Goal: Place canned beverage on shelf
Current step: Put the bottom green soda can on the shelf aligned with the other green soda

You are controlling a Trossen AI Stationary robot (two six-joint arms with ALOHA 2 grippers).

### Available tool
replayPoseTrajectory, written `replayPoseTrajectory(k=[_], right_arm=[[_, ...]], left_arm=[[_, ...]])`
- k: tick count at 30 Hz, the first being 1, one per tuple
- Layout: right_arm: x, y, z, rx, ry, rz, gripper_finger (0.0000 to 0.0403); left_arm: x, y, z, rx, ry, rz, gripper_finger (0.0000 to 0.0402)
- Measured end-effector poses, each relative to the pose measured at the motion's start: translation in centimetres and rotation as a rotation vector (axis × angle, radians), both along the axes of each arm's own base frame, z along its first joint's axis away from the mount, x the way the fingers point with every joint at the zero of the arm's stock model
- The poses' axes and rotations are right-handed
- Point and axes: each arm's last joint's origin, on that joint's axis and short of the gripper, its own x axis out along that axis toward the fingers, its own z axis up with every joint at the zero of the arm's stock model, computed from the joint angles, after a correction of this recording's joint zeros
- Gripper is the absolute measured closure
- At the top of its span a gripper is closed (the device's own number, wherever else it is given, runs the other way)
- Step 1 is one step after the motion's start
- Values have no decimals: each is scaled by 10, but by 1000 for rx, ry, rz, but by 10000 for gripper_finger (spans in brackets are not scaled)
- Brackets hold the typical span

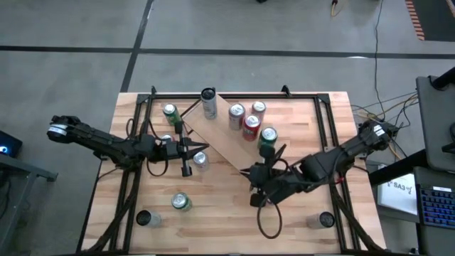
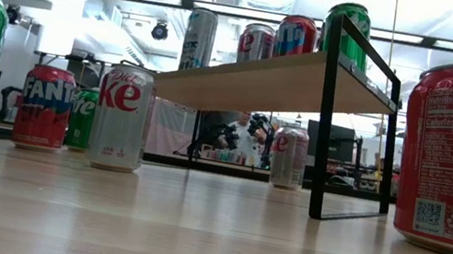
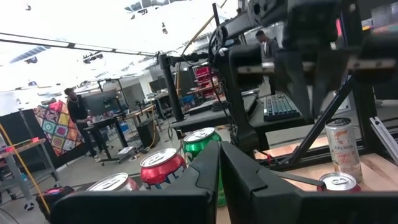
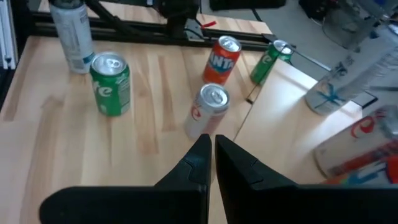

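1. Shelf (image 1: 227, 139) of light wood with thin black end frames (image 2: 329, 117) stands diagonally across the middle of the worktop (image 1: 220, 206), its board raised above the planks
2. Cans on the shelf, seen from above: a tall silver one (image 1: 208, 103) at the far end, then a silver can (image 1: 236, 115), a red can (image 1: 250, 126) and a green can (image 1: 267, 138) at the near end toward the right arm
3. Low view shows the same row on the board: tall pale can, two red-marked cans and a green can (image 2: 350, 23) at the frame end
4. Loose cans on the worktop: a green can (image 1: 170, 114) behind the left arm, a silver Diet Coke can (image 1: 200, 161) just beside the shelf's left edge, a red-and-white can behind the shelf, a green can (image 1: 180, 203) toward the front, and one can at each front corner (image 1: 144, 218) (image 1: 325, 221)
5. Left tool (image 1: 190, 149) sits between the shelf and the left rail, near the silver can, fingers pressed together with nothing between them
6. Right tool (image 1: 249, 173) lies near the shelf's near end, in front of the green can on it, fingers clenched and empty
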Motion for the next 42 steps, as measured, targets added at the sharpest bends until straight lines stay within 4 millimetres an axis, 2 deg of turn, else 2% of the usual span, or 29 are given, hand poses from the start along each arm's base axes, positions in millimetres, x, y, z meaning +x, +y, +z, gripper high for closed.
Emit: replayPoseTrajectory(k=[7,13,20,23,28,35,42], right_arm=[[-6,-2,-16,-45,-6,41,390],[-25,-10,-25,-27,-46,150,390],[-61,-26,-37,10,-111,209,390],[-77,-32,-42,21,-133,216,390],[-99,-41,-53,61,-137,202,390],[-114,-45,-64,138,-129,204,390],[-113,-44,-69,151,-105,214,390]], left_arm=[[0,0,0,-46,-10,-12,401],[-1,-7,5,-155,-33,-67,401],[3,-39,12,-286,6,-220,401],[6,-56,27,-305,-18,-286,401],[21,-76,48,-297,18,-327,401],[44,-90,57,-330,356,-282,401],[51,-96,42,-383,772,8,401]])
